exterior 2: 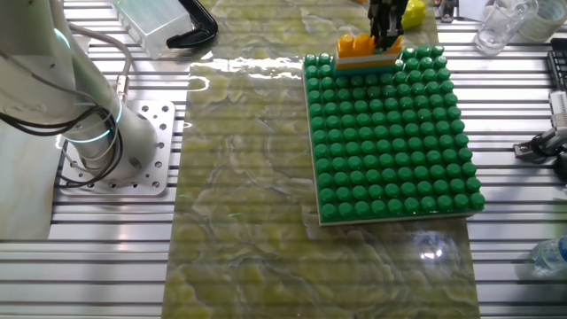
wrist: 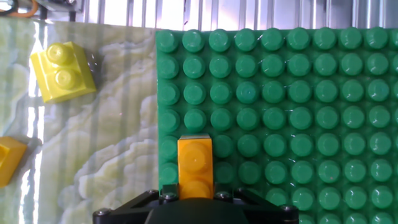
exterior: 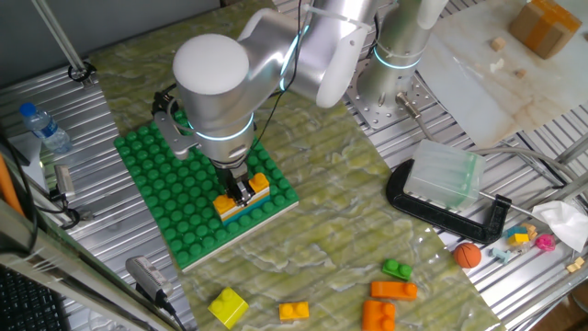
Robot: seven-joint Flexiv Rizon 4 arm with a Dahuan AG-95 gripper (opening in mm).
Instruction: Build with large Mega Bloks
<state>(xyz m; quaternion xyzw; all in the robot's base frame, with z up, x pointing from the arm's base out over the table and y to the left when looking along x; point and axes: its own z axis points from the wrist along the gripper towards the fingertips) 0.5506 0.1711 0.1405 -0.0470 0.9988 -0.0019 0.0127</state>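
A: The gripper (exterior: 241, 191) stands straight above the orange brick (wrist: 195, 167), fingers clamped on its two sides.

B: Where is the brick?

A: On a white and teal stack at the near edge of the green baseplate (exterior: 175, 198), long axis pointing away from the fingers.

The end effector (wrist: 196, 198) hides the orange brick's (wrist: 195, 168) near end; its fingertips drop below the edge. Another orange brick (wrist: 9, 160) is clipped at left.
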